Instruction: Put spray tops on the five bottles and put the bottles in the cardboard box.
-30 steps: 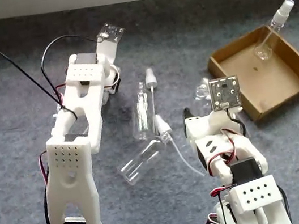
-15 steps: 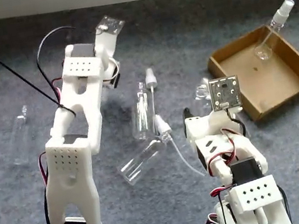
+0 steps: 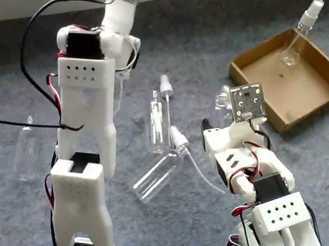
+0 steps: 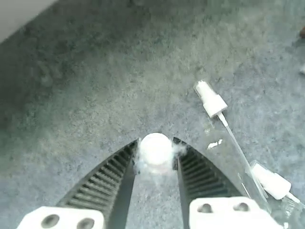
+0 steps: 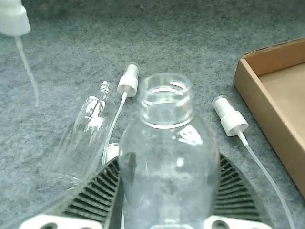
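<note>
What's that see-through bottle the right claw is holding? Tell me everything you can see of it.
The bottle is clear, glass or plastic by its look, and seems empty. It has a round body, sloping shoulders and a short threaded neck that is open, with no spray top on it yet. The right gripper is shut on it: its dark ribbed fingers press against both sides of the body, and the neck points away from the gripper. Nothing else seems to touch it.
</note>
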Tool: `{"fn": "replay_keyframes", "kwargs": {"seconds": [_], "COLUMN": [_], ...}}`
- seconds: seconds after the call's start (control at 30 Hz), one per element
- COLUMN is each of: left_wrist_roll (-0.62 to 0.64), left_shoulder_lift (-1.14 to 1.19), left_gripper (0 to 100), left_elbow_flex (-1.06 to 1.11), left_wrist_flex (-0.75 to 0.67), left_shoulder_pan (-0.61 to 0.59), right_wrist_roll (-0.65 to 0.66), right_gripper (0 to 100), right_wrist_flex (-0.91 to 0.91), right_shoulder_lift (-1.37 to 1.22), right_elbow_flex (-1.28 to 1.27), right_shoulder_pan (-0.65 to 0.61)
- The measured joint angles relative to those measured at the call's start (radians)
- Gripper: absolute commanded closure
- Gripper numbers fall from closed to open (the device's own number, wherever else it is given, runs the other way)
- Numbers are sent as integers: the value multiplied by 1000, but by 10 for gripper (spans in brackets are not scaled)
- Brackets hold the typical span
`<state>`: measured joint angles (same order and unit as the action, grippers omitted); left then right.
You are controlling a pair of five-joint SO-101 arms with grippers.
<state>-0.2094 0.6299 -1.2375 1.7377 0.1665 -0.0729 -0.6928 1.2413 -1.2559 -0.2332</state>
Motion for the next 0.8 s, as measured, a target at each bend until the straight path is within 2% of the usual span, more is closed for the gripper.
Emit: {"fn": "replay_keyframes", "kwargs": {"seconds": [0.23, 0.43, 0.8], "left_wrist_roll": [0, 0, 0], "left_shoulder_lift": [-160, -377, -812], "left_gripper": [944, 944, 944], "left_elbow_flex": [-109, -92, 470], "left_wrist_flex": [9, 9, -12], "left_shoulder_pan": [0, 0, 0], "right_wrist_roll": [0, 0, 0], "right_gripper": [818, 818, 818], "right_wrist_flex": [0, 25, 54], "right_shoulder_lift": [0, 0, 0], "right_elbow_flex": [0, 0, 0], "right_shoulder_pan": [0, 0, 0]}}
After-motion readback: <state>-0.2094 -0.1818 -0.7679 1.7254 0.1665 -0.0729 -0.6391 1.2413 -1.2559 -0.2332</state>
